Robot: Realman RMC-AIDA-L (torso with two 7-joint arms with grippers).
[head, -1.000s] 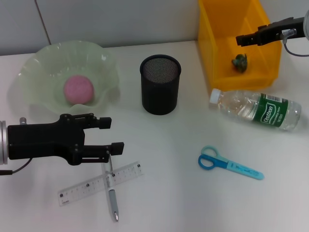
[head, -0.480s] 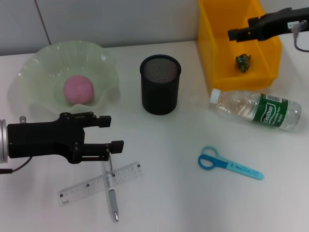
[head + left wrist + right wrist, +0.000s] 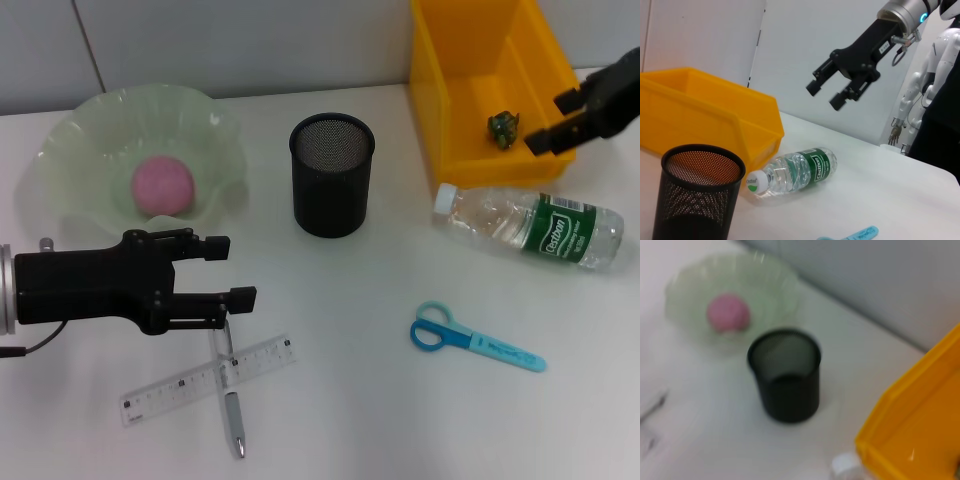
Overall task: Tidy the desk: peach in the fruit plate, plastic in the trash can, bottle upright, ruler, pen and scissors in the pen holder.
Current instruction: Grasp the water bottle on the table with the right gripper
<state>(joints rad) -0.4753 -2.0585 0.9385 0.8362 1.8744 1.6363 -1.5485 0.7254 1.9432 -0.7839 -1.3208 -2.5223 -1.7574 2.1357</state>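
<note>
The pink peach lies in the pale green fruit plate. A crumpled bit of plastic rests inside the yellow trash can. My right gripper hangs open and empty over the can's front right edge, above the bottle, which lies on its side. The left wrist view shows the same open right gripper above the bottle. My left gripper is open just above where the pen crosses the ruler. The black pen holder stands at centre. Blue scissors lie flat.
The wall runs close behind the fruit plate and the trash can. White desk stretches between the ruler and the scissors. The right wrist view shows the peach, the pen holder and a corner of the trash can.
My right gripper has swung from over the middle of the trash can to its right front edge, nearer the bottle. The plastic stays in the can. The left arm has hardly moved.
</note>
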